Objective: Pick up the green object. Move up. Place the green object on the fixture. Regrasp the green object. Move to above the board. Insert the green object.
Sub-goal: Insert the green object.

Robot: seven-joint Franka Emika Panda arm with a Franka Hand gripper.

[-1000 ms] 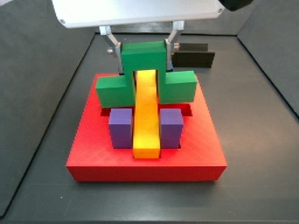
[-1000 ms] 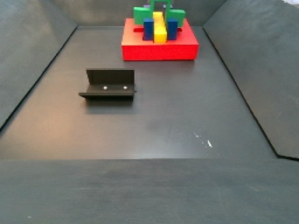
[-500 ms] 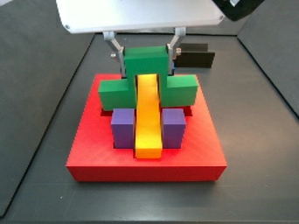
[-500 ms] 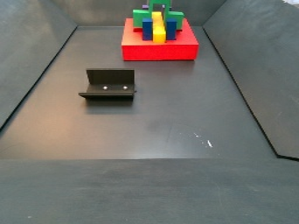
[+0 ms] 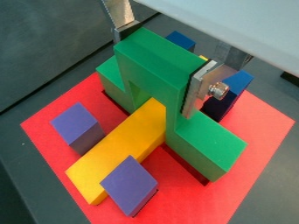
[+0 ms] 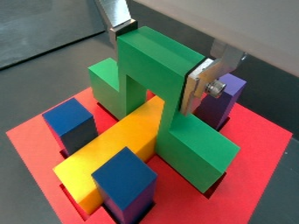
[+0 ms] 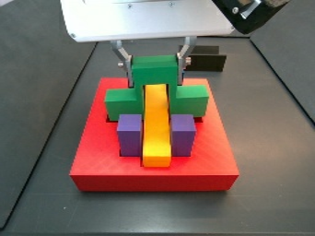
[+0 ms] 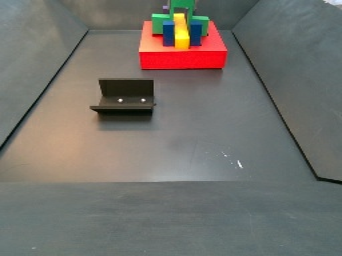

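The gripper (image 5: pixel 156 61) clamps the raised middle cube of the green object (image 5: pixel 163 96), which straddles the middle of the yellow bar (image 5: pixel 117 149) on the board (image 7: pixel 154 171). The piece looks stiff, light and smooth, so those flat cube faces are the sound hold.

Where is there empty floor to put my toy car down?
Most of the dark floor is bare: all around the fixture and toward the near edge. It is crowded on the red board, where the gripper grips the green object over the yellow bar.
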